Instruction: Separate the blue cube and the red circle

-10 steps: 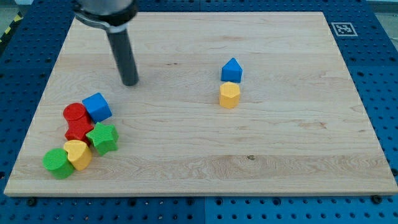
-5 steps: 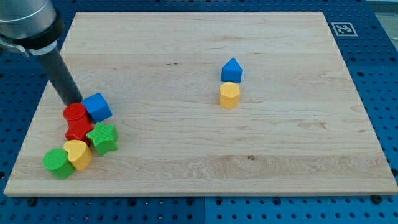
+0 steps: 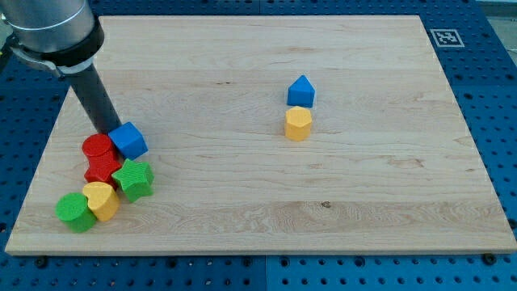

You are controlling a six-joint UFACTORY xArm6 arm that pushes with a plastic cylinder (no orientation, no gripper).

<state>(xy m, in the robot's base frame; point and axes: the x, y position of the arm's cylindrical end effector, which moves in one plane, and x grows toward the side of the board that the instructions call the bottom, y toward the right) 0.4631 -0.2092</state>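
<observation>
The blue cube [image 3: 128, 140] sits at the view's left on the wooden board [image 3: 258, 129], touching the red circle [image 3: 98, 148] on its left. My tip [image 3: 107, 129] stands just above and between them, right against the cube's upper left corner. Below the red circle lies another red block [image 3: 102, 168] whose shape I cannot make out.
A green star [image 3: 133, 179], a yellow heart [image 3: 101, 199] and a green circle [image 3: 74, 211] cluster below the red blocks. A blue triangular block [image 3: 300, 90] sits over a yellow hexagon [image 3: 297, 124] right of centre. A marker tag [image 3: 446, 37] is at the top right corner.
My tip swept from the board's upper middle-left down and left to just above the red circle, then moved right to the cube's upper left corner. The blue cube has shifted slightly right and down.
</observation>
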